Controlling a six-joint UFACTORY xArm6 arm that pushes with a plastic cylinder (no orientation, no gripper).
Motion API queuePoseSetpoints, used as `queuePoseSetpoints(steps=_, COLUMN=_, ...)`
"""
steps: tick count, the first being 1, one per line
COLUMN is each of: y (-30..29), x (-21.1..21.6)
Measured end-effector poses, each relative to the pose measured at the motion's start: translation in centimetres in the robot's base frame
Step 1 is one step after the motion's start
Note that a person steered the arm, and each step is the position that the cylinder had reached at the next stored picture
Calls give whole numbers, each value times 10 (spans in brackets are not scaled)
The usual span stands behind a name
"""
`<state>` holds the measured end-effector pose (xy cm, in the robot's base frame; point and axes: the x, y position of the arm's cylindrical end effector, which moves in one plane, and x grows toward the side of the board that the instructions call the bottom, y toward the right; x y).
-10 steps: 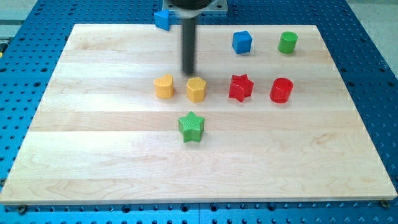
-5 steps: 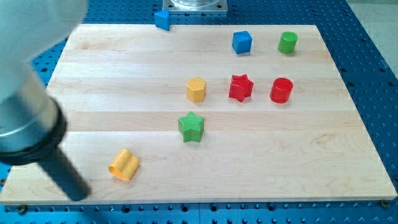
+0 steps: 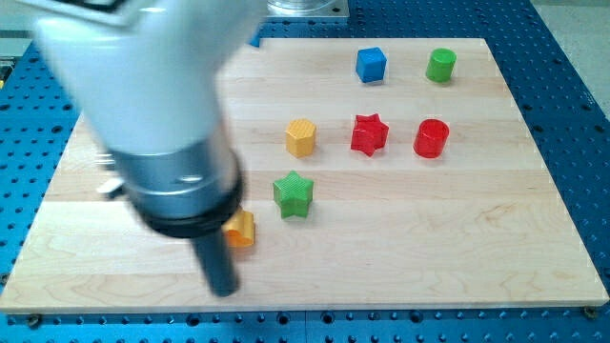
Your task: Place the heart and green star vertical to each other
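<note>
The yellow heart block (image 3: 242, 229) lies near the view's bottom left, partly hidden behind my arm. The green star (image 3: 293, 194) sits just up and to the right of it, a small gap between them. My tip (image 3: 223, 289) is at the view's bottom, just below and slightly left of the heart. The large blurred arm body (image 3: 162, 114) covers the view's left side.
A yellow hexagon (image 3: 300, 137), a red star (image 3: 369, 133) and a red cylinder (image 3: 431, 138) stand in a row mid-board. A blue cube (image 3: 371, 64) and a green cylinder (image 3: 440, 65) are at the view's top right. A blue block peeks out behind the arm at the top.
The heart went from beside the hexagon to the bottom left, then right toward the green star. My tip swept from the top to the bottom left, then rightward.
</note>
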<state>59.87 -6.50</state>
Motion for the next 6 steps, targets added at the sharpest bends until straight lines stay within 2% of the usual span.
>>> queuePoseSetpoints(steps=1, y=-4, x=-55)
queuePoseSetpoints(steps=3, y=-45, x=-122)
queuePoseSetpoints(steps=4, y=-56, x=-120)
queuePoseSetpoints(steps=6, y=102, x=-148)
